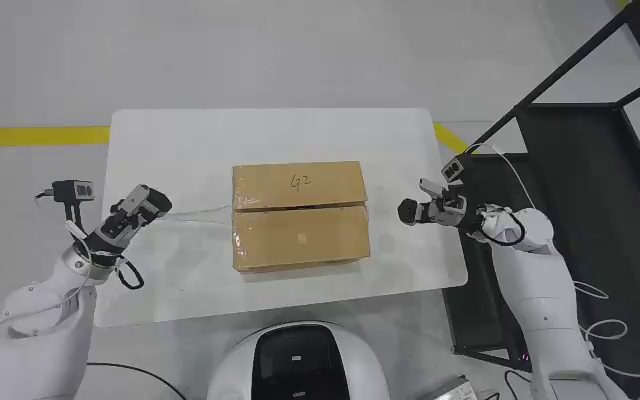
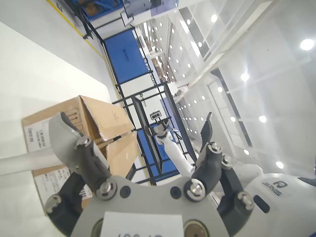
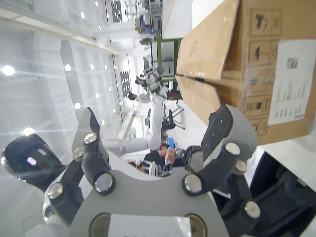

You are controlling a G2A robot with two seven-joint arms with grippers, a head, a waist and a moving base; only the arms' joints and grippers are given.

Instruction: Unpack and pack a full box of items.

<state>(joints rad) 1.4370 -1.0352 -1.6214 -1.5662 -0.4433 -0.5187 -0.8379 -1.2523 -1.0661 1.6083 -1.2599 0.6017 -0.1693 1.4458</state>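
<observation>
Located the cardboard box (image 1: 300, 216) at the middle of the white desk (image 1: 180, 150), resting flat with its long side running left to right. Noted both top flaps folded down, meeting at a seam along the middle, with a narrow gap visible at that seam from both wrist views. Recorded a handwritten mark on the far flap and printed labels on both end faces.

Found the left gripper (image 1: 150, 201) off the box's left end, above the desk, pointing toward the cardboard but apart from it. Confirmed its fingers (image 2: 64, 127) spread apart, holding nothing.

Found the right gripper (image 1: 407, 211) off the box's right end, near the desk's right edge, likewise pointing at the box without contact. Confirmed its fingers (image 3: 218, 124) spread wide, holding nothing.

Noted a dark metal rack (image 1: 590, 160) beside the desk on the right. Logged a yellow floor line (image 1: 50, 135) beyond the desk's left end.
</observation>
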